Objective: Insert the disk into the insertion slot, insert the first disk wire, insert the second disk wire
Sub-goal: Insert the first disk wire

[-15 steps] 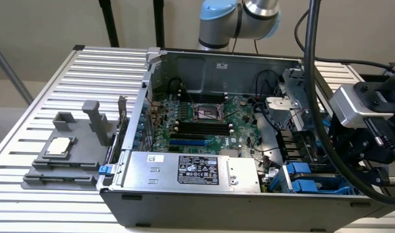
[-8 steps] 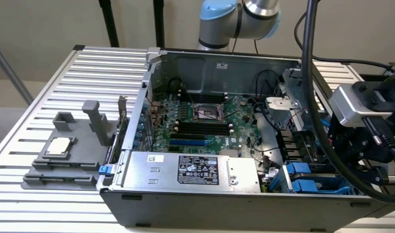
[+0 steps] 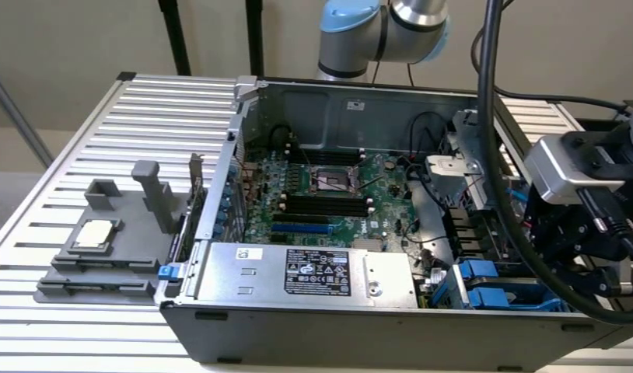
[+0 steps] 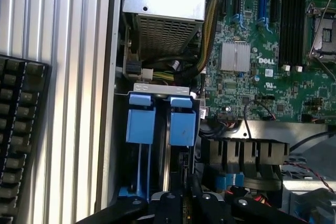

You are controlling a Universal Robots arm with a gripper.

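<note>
Seemingly lined up for work in the bay, the end effector (image 4: 185, 195) hangs, fingers nearly together, directly over the drive cage (image 4: 160, 88), at four o'clock in the computer case (image 3: 400, 336), near the power supply (image 3: 306, 272), blue tabs (image 4: 142, 124) facing it.

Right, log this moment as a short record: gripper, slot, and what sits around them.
gripper: nearly shut, close over the insertion slot; whether it holds anything cannot be told
insertion slot: grey cage with blue tabs, in the computer case corner at the exterior view's right
silver box: black label, beside the slot toward the exterior view's left
motherboard: on the case floor
table: slatted metal, with a grey fixture on it
</note>
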